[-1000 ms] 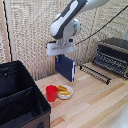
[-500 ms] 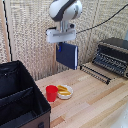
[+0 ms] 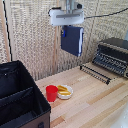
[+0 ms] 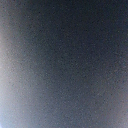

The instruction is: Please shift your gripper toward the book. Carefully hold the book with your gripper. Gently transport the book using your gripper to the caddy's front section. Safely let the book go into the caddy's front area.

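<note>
Lifted higher since the earlier frames, the claw (image 3: 66, 28) grips the book (image 3: 72, 40) hanging below it. Transport step; next, travel toward the caddy (image 3: 20, 102), below.

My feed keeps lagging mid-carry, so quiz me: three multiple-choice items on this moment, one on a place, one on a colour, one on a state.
1. Where is the book?
A. Lying on the table
B. Hanging in the air under the gripper
C. Inside the caddy

2. What colour is the cup beside the small bowl?
A. Red
B. Green
C. White

3. What state is the caddy in?
A. Zipped shut
B. Tipped on its side
C. Open on top, with a divider showing

Answers:
1 B: the book hangs from the gripper, high above the table.
2 A: the cup by the bowl is red.
3 C: the caddy stands open, its divider visible, with no book in it yet.
</note>
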Tool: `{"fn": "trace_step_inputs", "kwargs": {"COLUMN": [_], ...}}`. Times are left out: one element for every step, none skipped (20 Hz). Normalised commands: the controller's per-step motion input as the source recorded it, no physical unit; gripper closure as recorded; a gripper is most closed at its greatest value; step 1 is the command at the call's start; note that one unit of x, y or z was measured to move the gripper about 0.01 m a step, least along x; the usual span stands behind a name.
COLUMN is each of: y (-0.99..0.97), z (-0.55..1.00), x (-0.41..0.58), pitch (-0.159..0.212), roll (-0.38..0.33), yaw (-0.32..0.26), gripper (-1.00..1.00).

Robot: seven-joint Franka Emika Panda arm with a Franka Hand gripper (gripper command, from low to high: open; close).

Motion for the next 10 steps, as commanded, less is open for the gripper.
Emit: {"fn": "trace_step_inputs", "kwargs": {"y": [0.13,0.12,0.12,0.13,0.14,0.13,0.13,0.13,0.13,0.16], "z": [0.47,0.43,0.39,0.35,0.27,0.25,0.23,0.25,0.26,0.25], "x": [0.000,0.000,-0.011,-0.037,-0.066,-0.069,-0.077,-0.063,-0.054,-0.049], "pitch": [-0.020,-0.005,0.000,0.000,0.000,0.000,0.001,0.000,0.000,0.000], "roll": [-0.011,-0.015,-0.015,-0.014,-0.009,-0.009,-0.009,-0.008,-0.003,0.000], "yaw": [-0.338,-0.333,-0.326,-0.320,-0.308,-0.309,-0.306,-0.312,-0.317,-0.315], "gripper": [1.00,1.00,1.00,1.00,1.00,1.00,1.00,1.00,1.00,1.00]}}
